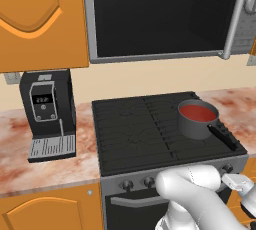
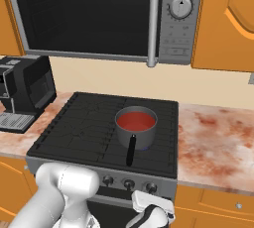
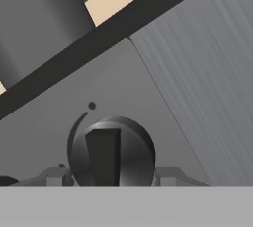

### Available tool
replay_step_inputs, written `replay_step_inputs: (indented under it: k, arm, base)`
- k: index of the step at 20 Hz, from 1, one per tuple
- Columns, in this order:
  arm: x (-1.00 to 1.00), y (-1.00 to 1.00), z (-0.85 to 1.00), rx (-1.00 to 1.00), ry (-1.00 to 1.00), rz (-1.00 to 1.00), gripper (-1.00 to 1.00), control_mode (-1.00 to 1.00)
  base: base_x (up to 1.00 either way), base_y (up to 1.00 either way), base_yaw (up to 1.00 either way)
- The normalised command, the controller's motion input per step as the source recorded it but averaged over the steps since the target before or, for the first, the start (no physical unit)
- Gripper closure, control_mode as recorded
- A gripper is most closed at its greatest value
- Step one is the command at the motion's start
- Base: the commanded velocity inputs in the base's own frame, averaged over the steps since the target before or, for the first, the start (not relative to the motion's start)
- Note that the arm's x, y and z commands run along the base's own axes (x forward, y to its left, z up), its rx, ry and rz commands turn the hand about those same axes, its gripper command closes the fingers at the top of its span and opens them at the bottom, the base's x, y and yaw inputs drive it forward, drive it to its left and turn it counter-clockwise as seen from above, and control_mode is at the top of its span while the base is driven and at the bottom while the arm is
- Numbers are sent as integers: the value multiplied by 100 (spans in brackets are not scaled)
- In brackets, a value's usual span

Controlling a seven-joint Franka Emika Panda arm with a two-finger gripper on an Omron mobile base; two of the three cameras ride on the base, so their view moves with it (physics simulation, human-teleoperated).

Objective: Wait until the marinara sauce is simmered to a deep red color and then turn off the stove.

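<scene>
The sauce [image 1: 197, 113] is a flat, smooth red disc filling a small grey saucepan [image 2: 135, 130], whose black handle [image 2: 131, 149] points toward the front edge of the stove [image 1: 135, 129]. The saucepan stands on the black grates at the right front of the cooktop, above and beyond the fingers. Along the silver-grey front panel [image 2: 111, 178] runs a row of small dark knobs. In the hand view one round dark knob [image 3: 111, 151], with a raised bar across its face standing nearly upright in that view, sits directly between the two finger tips [image 3: 54, 176], which flank it on either side; whether the tips touch the knob cannot be told. A small dot [image 3: 92, 105] and a curved mark lie on the panel just beyond the knob. The gripper [image 3: 111, 177] is at the right end of the knob row, below the saucepan's handle, with the white wrist [image 2: 149, 207] showing in front of the panel and the oven handle [image 1: 137, 200] off to its left. Farther out, a large silver microwave [image 2: 99, 19] with a dark window hangs above the stove, a black coffee machine [image 1: 47, 114] stands on the marbled counter [image 2: 213, 142] well to the left of the fingers, and orange cabinets [image 1: 40, 19] frame the scene.
</scene>
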Motion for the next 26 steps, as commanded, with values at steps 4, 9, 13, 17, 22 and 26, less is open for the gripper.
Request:
replay_step_inputs:
  k: [4, 9, 13, 17, 22, 26]
  arm:
    - [0, -4, 0, 12, 0, -8, 100, -100]
    - [0, -23, 0, 21, 0, -15, 100, -100]
    - [-1, -34, 0, 26, 0, -20, 100, -100]
    - [-6, -42, -1, 28, 0, -22, 100, -100]
    - [-3, -49, -3, 30, 0, -23, 100, -100]
    - [0, -59, -2, 33, 0, -25, 100, -100]
  base:
    - [0, 0, 0]
    - [0, 0, 0]
    - [0, 0, 0]
    - [0, 0, 0]
    - [0, 0, 0]
    - [0, 0, 0]
